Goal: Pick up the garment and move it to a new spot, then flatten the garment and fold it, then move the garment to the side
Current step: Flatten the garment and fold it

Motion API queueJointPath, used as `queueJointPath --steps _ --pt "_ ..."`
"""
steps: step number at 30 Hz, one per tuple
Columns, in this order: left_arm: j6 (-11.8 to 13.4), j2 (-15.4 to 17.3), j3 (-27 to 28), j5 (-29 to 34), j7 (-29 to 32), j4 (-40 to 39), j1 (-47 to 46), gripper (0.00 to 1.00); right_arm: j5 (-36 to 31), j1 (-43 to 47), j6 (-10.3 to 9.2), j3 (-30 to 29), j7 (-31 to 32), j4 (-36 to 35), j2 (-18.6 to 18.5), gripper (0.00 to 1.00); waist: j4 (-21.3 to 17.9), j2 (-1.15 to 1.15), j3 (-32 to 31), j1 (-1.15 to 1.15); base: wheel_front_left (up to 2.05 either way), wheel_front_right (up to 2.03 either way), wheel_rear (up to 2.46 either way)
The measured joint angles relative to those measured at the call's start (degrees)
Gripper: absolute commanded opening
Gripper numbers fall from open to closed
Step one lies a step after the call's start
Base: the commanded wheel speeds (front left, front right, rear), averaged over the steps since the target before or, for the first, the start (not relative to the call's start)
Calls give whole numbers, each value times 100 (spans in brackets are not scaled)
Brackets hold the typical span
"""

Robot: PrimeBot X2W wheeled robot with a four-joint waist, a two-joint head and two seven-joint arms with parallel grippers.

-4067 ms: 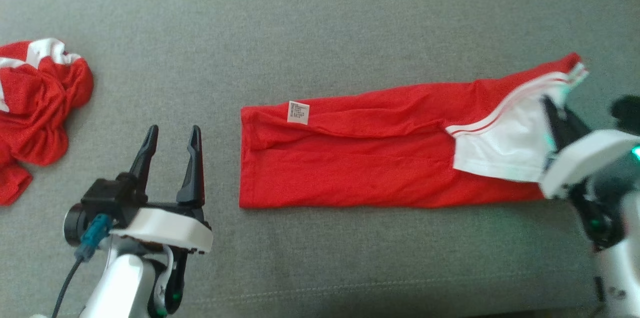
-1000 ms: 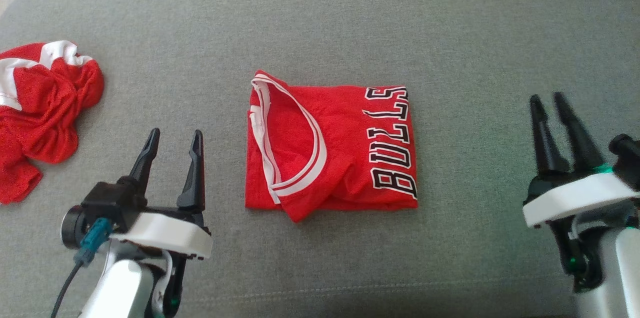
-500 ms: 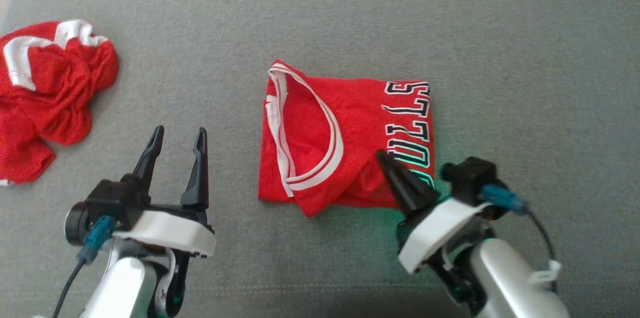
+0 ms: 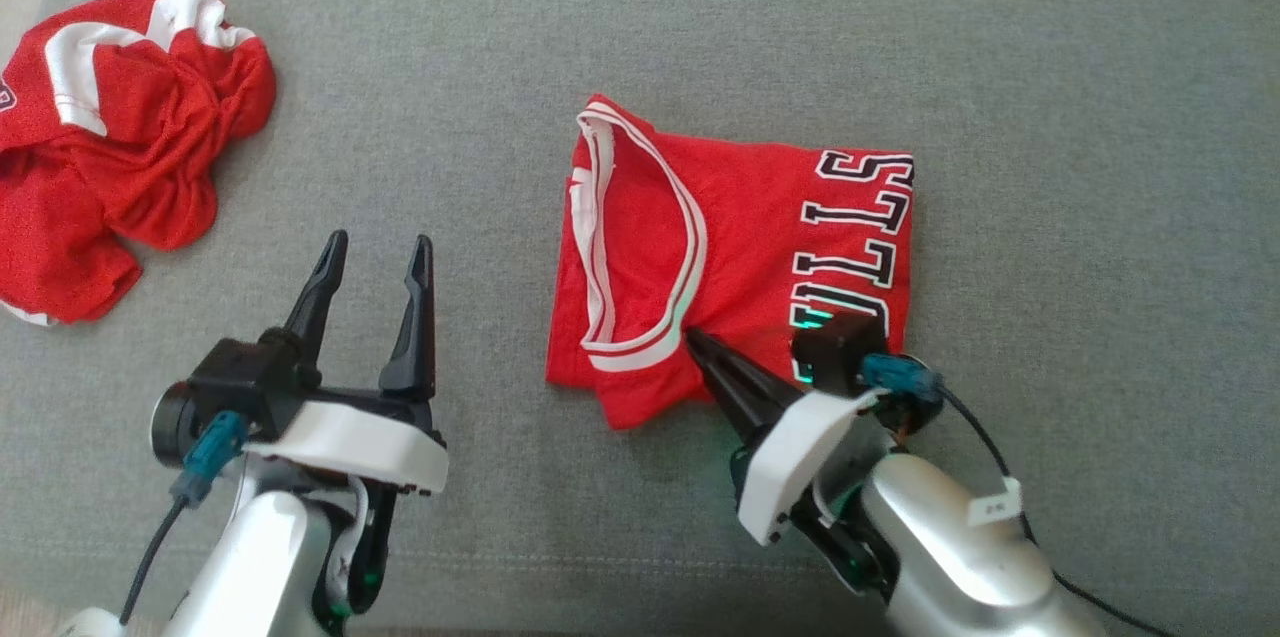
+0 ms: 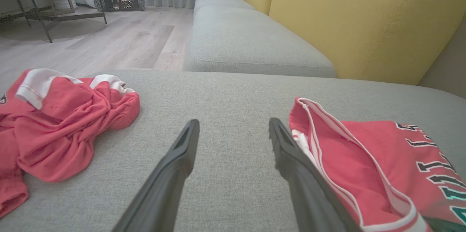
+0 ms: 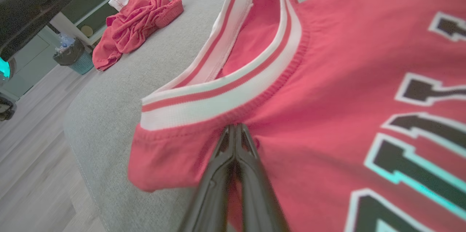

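Note:
The garment (image 4: 740,247), a red jersey with white collar trim and black lettering, lies folded into a rough square in the middle of the grey cushion (image 4: 700,17). My right gripper (image 4: 693,337) is shut, its fingers lying over the jersey's near edge with the tips touching the fabric just below the collar trim. The right wrist view shows the closed tips (image 6: 235,127) against the red cloth (image 6: 327,79), nothing clamped between them. My left gripper (image 4: 378,242) stands open over bare cushion to the jersey's left. In the left wrist view its fingers (image 5: 233,124) are spread beside the jersey (image 5: 364,159).
A second red and white garment (image 4: 120,137) lies crumpled at the cushion's far left. Yellow backrests (image 5: 346,17) stand behind the seat. Wood floor (image 5: 109,42) lies past the cushion's left end, with a table and bin beyond.
The right gripper swung in from the right onto the folded jersey and slid left to the collar, then shut. The camera shifted, so the whole scene sits further right. The left arm held still.

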Motion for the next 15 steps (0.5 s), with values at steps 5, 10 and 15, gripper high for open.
queueJointPath --steps 5,10,15 --pt "-4 -38 -1 0 -7 57 -93 100 211 -369 0 478 -71 394 21 0 40 0 57 0 0 0 0" --pt "-22 -69 -4 0 -9 107 -97 100 363 -616 0 802 -77 683 24 0 43 0 73 0 0 0 0" --pt "-21 -69 4 0 -53 133 -97 100 485 -633 0 679 -279 744 47 0 -19 0 22 0 0 0 0"
